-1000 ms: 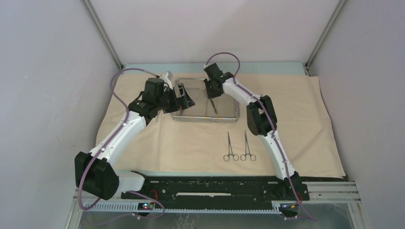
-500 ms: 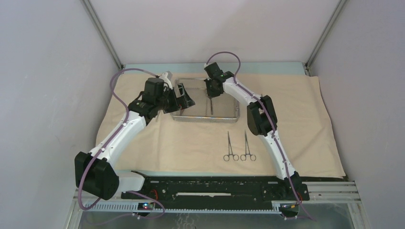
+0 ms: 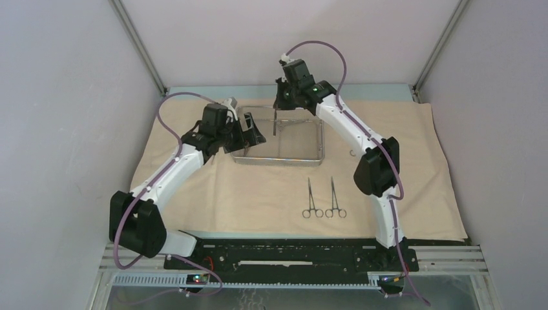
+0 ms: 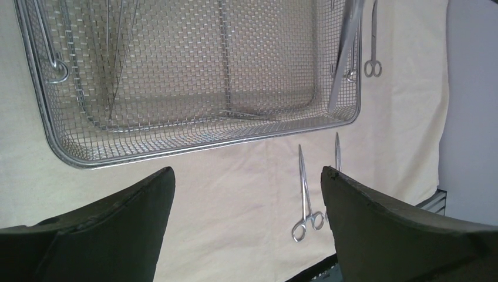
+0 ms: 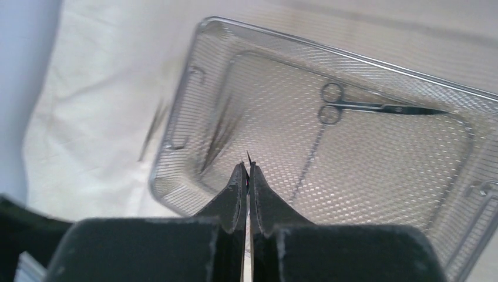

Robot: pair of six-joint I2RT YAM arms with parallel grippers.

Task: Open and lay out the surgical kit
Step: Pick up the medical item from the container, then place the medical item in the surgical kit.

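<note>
The steel mesh tray (image 3: 321,139) sits on the spread beige cloth (image 3: 258,194). Above its back left part, my right gripper (image 3: 279,106) is shut on a slim steel instrument (image 3: 276,124) that hangs down from it. That instrument's thin tip (image 5: 248,156) pokes out between the closed fingers (image 5: 235,194). A pair of scissors (image 5: 352,107) lies on the tray's mesh (image 5: 382,170). My left gripper (image 3: 249,132) hovers open at the tray's left end, holding nothing (image 4: 246,176). Two ring-handled forceps (image 3: 312,199) (image 3: 335,197) lie side by side on the cloth in front of the tray.
Another ring-handled instrument (image 4: 372,59) lies on the cloth just right of the tray (image 4: 205,138). A blurred thin steel piece (image 5: 150,129) rests on the cloth left of the tray. Walls close in on three sides; the black arm base rail (image 3: 291,253) runs along the near edge.
My right gripper has closed on the slim instrument in the tray and lifted it up and toward the back. The right arm's elbow swung right. The left gripper stays open.
</note>
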